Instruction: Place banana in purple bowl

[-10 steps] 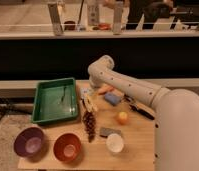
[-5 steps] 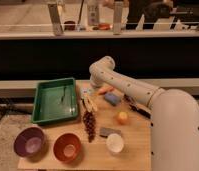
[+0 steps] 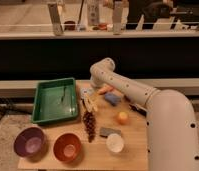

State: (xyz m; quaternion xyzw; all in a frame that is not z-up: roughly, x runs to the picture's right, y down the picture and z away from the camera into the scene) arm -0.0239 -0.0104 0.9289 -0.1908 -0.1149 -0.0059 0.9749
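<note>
Looking at the camera view, the gripper (image 3: 87, 96) is being held low over the wooden table (image 3: 130, 132), just off the right rim of the green tray (image 3: 48, 107), up toward the tray's far corner. The jaws are being kept spread wide, and nothing is being pinched between them as far as can be made out.

The banana (image 3: 90, 105) is being left lying on the table right beside the tray's right rim, just on the near side of the gripper. Whether it's actually being touched can't be told, tbh.

The purple bowl (image 3: 29, 141) is being left empty in front of the tray's near left corner, well apart from the banana. An orange bowl (image 3: 68, 147) is being kept just beside it, in front of the tray's near right corner.

A dark grape bunch (image 3: 89, 125) is being left off that same near right corner, between the banana and the orange bowl. Further right of the tray, a round orange fruit (image 3: 123, 118), a blue piece (image 3: 113, 98), a carrot-like piece (image 3: 105, 90), a grey block (image 3: 109, 132) and a white cup (image 3: 114, 142) are being left scattered. The white arm (image 3: 128, 90) is being stretched across from the side away from the tray, passing over those pieces.
</note>
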